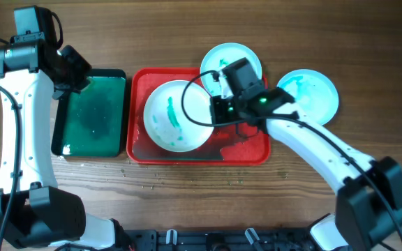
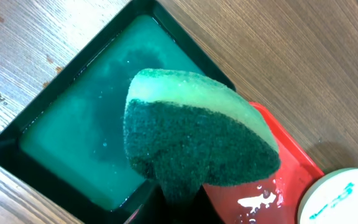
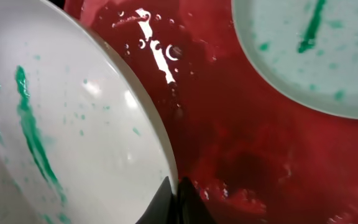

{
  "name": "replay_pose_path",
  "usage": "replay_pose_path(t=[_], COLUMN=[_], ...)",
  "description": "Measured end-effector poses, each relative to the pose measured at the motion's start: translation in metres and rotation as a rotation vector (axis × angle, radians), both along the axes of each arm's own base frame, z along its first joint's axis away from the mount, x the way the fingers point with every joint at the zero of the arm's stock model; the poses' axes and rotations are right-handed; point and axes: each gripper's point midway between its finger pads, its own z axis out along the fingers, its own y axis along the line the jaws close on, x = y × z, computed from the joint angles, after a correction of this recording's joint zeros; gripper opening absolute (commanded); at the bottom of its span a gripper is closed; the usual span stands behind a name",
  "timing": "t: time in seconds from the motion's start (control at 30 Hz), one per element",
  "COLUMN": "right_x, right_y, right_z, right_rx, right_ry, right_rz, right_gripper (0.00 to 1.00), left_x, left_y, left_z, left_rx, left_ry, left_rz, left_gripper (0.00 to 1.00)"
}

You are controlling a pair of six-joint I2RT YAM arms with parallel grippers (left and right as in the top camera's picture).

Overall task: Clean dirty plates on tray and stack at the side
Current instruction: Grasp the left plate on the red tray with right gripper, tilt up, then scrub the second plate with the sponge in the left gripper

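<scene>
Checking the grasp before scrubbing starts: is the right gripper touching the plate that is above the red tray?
Touching. The right wrist view shows the rim of the plate pinched between the fingertips of the right gripper, with no gap visible.

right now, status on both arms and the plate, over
Left gripper shut on sponge, above green tray. Right gripper pinching rim of smeared plate above red tray. Second plate close by right arm; sponge's path clear.

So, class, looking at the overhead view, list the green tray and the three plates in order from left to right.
Dark green tray → smeared plate over the red tray → plate at the tray's far rim → plate on the table, far right.
</scene>
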Motion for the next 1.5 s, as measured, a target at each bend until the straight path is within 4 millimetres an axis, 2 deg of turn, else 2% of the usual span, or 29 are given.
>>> replay_pose_path(t=[0.07, 0.2, 0.3, 0.37, 0.47, 0.63, 0.7, 0.8, 1.03, 1.2, 1.27, 1.33, 1.4, 1.43, 1.5], right_x=[0.009, 0.025, 0.019, 0.018, 0.024, 0.02, 0.019, 0.018, 0.018, 0.022, 0.027, 0.029, 0.029, 0.029, 0.029], right_y=[0.013, 0.033, 0.031, 0.032, 0.034, 0.049, 0.051, 0.052, 0.05, 0.039, 0.033, 0.029, 0.029, 0.029, 0.03], right_z=[-0.015, -0.054, -0.086, -0.094, -0.091, -0.099, -0.098, -0.098, -0.098, -0.095, -0.096, -0.096, -0.097, -0.097, -0.097], right_rx=[-0.044, -0.118, -0.15, -0.128, -0.063, 0.019, 0.025, 0.031, 0.032, 0.084, 0.083, 0.082, 0.082, 0.082, 0.085], right_ry=[0.032, 0.082, 0.15, 0.187, 0.2, 0.233, 0.236, 0.239, 0.251, 0.29, 0.284, 0.28, 0.281, 0.28, 0.281], right_rz=[-0.017, -0.016, -0.009, -0.003, 0.002, 0.08, 0.089, 0.093, 0.076, 0.077, 0.076, 0.074, 0.075, 0.076, 0.079], right_gripper=[0.04, 0.04, 0.05, 0.04, 0.04, 0.04, 0.04, 0.04, 0.04, 0.04, 0.04, 0.04, 0.04, 0.04, 0.05], left_x=[0.0, -0.001, -0.007, -0.018, -0.033, -0.045, -0.06, -0.075, -0.069, -0.065, -0.054, -0.042, -0.04, -0.039, -0.035], left_y=[-0.002, -0.022, -0.057, -0.082, -0.116, -0.161, -0.165, -0.141, -0.12, -0.123, -0.143, -0.183, -0.209, -0.217, -0.213], left_z=[0.0, -0.002, -0.014, -0.043, -0.096, -0.154, -0.173, -0.195, -0.196, -0.199, -0.203, -0.201, -0.198, -0.198, -0.2], left_rx=[-0.005, -0.011, -0.02, -0.038, -0.088, -0.115, -0.102, 0.001, 0.104, 0.116, 0.048, -0.121, -0.225, -0.246, -0.218], left_ry=[0.0, 0.018, 0.061, 0.118, 0.175, 0.138, 0.166, 0.196, 0.158, 0.155, 0.121, 0.048, 0.006, -0.009, -0.015], left_rz=[-0.006, -0.056, -0.147, -0.212, -0.297, -0.416, -0.39, -0.247, -0.159, -0.231, -0.375, -0.544, -0.636, -0.659, -0.621], left_gripper=[0.04, 0.04, 0.04, 0.04, 0.04, 0.04, 0.04, 0.04, 0.04, 0.04, 0.04, 0.04, 0.04, 0.04, 0.04])
